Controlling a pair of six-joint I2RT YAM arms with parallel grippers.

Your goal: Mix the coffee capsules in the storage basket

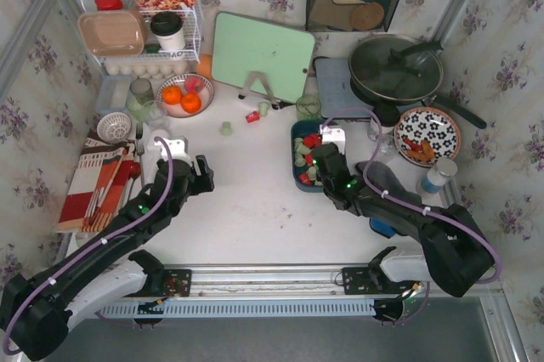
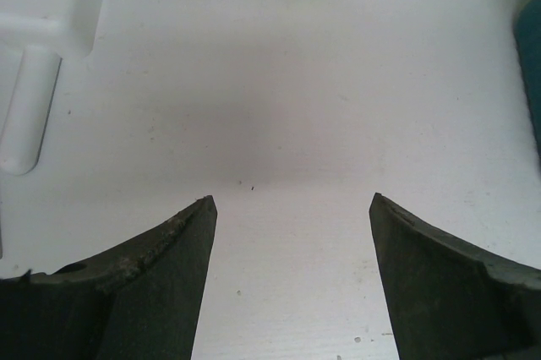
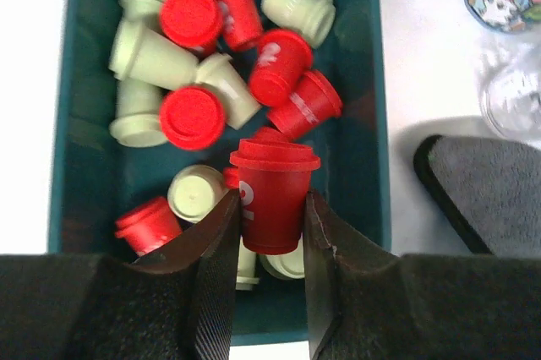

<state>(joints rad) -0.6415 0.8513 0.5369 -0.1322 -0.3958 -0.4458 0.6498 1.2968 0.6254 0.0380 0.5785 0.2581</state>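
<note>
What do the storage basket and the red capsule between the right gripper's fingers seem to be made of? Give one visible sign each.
Storage basket: probably moulded plastic, dark teal, faint sheen on smooth rounded walls. Red capsule: likely plastic too, satin finish, even colour, crisp moulded rim.

Bare white table (image 1: 255,209) mid-frame leaves easy passage. Right of centre, the storage basket (image 1: 294,134) is packed with coffee capsules (image 3: 193,117). A frying pan (image 1: 395,69) and patterned plate (image 1: 435,119) crowd its right.
</note>
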